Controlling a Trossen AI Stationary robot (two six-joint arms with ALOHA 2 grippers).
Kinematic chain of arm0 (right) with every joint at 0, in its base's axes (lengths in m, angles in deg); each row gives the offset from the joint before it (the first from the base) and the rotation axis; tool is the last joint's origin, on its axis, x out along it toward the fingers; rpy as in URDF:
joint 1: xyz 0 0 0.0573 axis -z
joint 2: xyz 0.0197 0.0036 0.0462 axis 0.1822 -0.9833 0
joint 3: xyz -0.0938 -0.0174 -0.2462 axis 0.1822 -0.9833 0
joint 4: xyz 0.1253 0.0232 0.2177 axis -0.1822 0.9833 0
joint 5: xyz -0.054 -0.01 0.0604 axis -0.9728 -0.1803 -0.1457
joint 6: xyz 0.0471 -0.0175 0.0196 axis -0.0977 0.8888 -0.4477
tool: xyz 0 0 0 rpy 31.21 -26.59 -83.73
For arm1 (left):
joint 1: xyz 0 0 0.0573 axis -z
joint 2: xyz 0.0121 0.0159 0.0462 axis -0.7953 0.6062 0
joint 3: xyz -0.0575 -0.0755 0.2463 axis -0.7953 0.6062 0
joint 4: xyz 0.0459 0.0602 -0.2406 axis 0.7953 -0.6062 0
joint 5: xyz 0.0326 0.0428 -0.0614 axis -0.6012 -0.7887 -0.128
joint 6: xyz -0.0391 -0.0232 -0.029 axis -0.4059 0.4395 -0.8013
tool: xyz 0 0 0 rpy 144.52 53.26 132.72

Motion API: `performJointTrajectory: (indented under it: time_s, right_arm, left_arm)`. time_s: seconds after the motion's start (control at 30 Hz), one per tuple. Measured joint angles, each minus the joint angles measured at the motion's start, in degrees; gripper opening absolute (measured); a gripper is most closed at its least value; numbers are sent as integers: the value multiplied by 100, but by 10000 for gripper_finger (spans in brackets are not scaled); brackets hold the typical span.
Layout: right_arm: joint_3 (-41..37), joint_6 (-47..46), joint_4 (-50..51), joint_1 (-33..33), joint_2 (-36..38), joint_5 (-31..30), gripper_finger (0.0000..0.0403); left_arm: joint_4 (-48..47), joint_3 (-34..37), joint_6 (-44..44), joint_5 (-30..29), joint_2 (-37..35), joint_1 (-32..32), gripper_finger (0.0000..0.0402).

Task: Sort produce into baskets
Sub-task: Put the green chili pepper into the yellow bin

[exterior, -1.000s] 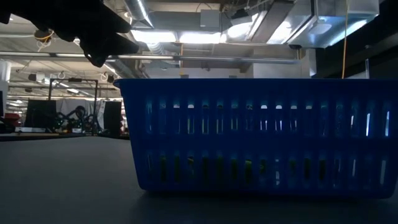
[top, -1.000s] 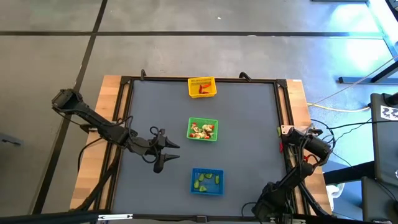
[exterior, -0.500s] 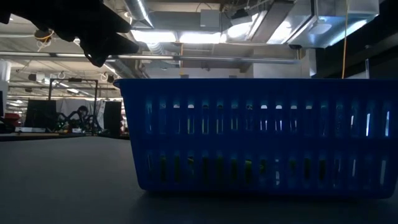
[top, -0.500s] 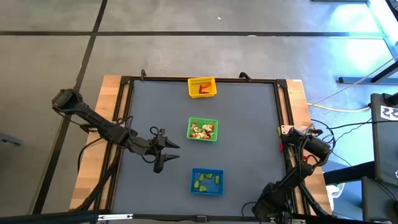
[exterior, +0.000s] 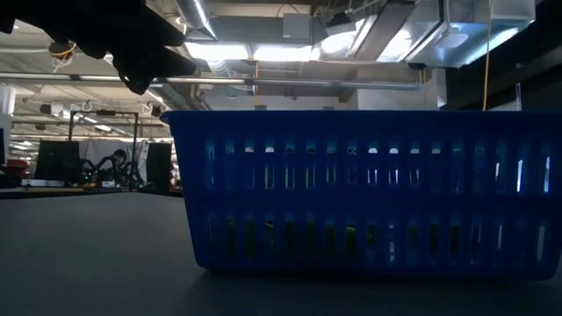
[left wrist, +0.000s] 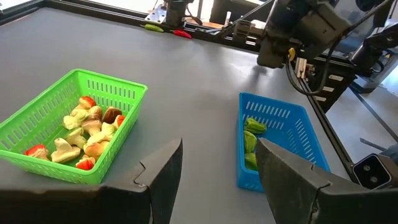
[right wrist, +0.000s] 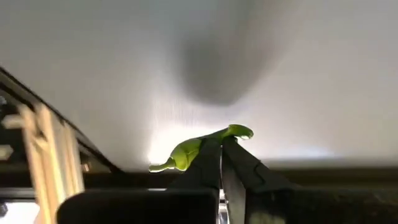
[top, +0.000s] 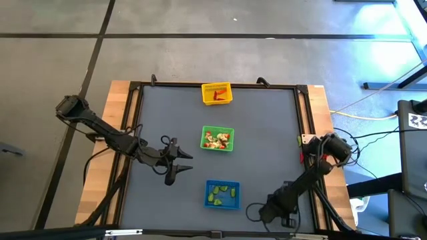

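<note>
You see a dark gray table mat edged with light wood, standing on gray floor crossed by dark seams. Beyond it, bright ceiling lights and silver ducts hang overhead.

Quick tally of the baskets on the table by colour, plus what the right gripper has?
Yellow basket: 1
Green basket: 1
Blue basket: 1
Light green piece, held in the right gripper: 1
Total: 3 baskets, 1 held piece
</note>
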Motion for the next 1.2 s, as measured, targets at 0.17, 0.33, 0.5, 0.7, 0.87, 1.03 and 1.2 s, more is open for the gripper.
performJointTrajectory:
  time_s: [0.17,0.33,0.5,0.7,0.87,1.03,1.2]
  right_arm:
    - [303,127,-1,429,256,-775,1]
    - [877,161,18,807,492,-2055,1]
    - [1571,308,-179,1073,553,-3328,1]
    - [1806,710,-1425,1275,552,-4398,2]
    - [1800,1193,-2024,1423,465,-4925,2]
    - [1804,1486,-2128,1787,467,-5450,2]
    - [1804,2034,-2123,2363,474,-5466,2]
  left_arm:
    - [2,0,-2,0,0,0,200]
    - [2,0,17,-2,0,0,200]
    - [2,0,15,-2,0,0,200]
    - [4,0,-4,-2,0,0,200]
    - [2,0,-10,-2,0,0,200]
    - [4,0,-41,-2,0,0,200]
    - [4,0,-34,-2,0,0,200]
